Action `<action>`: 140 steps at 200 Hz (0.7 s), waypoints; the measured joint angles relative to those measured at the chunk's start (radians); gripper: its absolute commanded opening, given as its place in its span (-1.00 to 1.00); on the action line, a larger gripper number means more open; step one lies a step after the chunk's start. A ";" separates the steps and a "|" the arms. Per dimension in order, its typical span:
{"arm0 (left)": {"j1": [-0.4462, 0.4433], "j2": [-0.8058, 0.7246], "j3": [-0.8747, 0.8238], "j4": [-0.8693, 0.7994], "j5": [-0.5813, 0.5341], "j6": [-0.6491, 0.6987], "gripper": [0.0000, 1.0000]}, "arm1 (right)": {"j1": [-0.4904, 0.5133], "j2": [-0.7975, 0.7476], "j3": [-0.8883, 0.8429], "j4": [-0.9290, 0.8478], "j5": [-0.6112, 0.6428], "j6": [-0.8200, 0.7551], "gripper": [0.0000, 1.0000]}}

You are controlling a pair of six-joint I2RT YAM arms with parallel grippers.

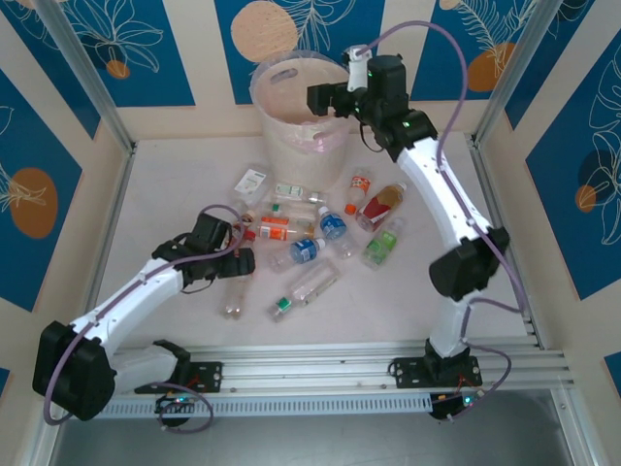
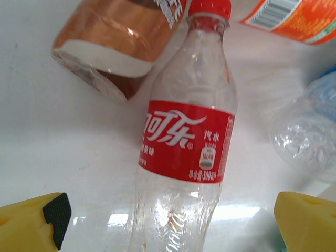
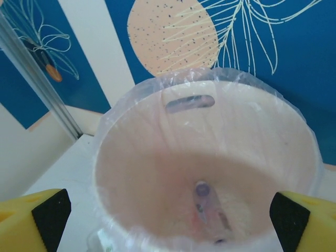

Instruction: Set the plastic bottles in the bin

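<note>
Left jaws wide astride bottle (image 2: 184,142) | right jaws wide above bin (image 3: 189,131)

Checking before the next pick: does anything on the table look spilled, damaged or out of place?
No spill that I can see. The plastic bottles all lie on their sides, scattered before the bin. In the left wrist view the red-labelled bottle looks smooth-sided below its label, with raised lettering.

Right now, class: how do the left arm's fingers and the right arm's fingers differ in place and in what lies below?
The left fingers sit low over a red-label bottle lying on the table; the right fingers are high over the bin. The left fingers straddle that bottle; the right fingers straddle only air. Both are open.
</note>
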 measured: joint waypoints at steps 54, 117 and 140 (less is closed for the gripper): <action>-0.060 0.083 -0.007 -0.016 0.001 -0.003 1.00 | -0.002 -0.425 -0.648 0.321 0.016 0.069 0.99; -0.130 0.173 -0.012 0.034 -0.085 0.016 0.87 | -0.064 -0.673 -1.057 0.406 0.082 0.198 0.99; -0.140 0.220 -0.012 0.053 -0.137 0.045 0.82 | -0.101 -0.715 -1.097 0.394 0.083 0.243 0.99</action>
